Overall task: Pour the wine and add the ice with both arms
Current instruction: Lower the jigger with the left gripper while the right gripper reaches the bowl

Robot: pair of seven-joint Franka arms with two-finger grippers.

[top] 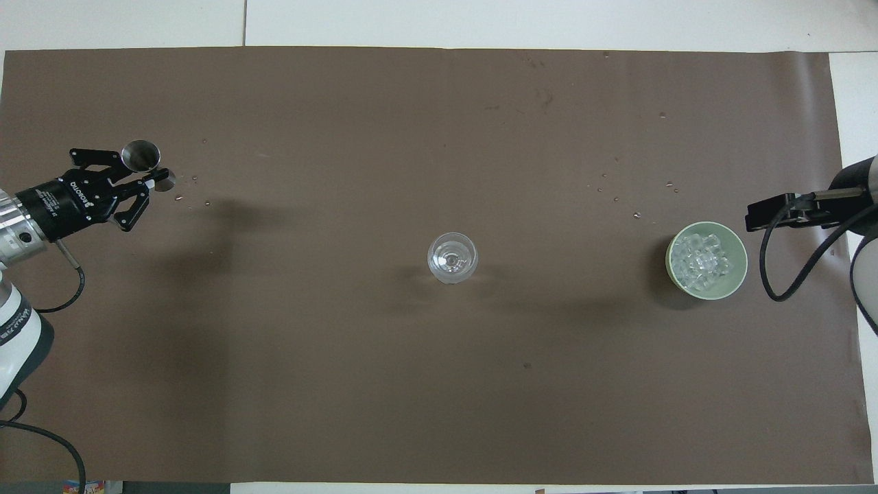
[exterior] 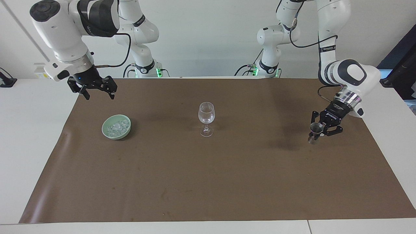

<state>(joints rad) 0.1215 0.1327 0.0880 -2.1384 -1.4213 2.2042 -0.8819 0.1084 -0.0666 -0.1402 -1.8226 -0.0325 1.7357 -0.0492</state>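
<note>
A clear wine glass stands upright mid-mat; it also shows in the overhead view. A pale green bowl holding the heap of ice sits toward the right arm's end, and it shows in the overhead view too. My left gripper is shut on a small metal jigger, held upright and low over the mat at the left arm's end, well away from the glass. My right gripper is open and empty, raised over the mat's edge beside the bowl.
A brown mat covers the white table. Small droplets lie on the mat by the jigger and near the bowl. The arm bases stand at the robots' edge.
</note>
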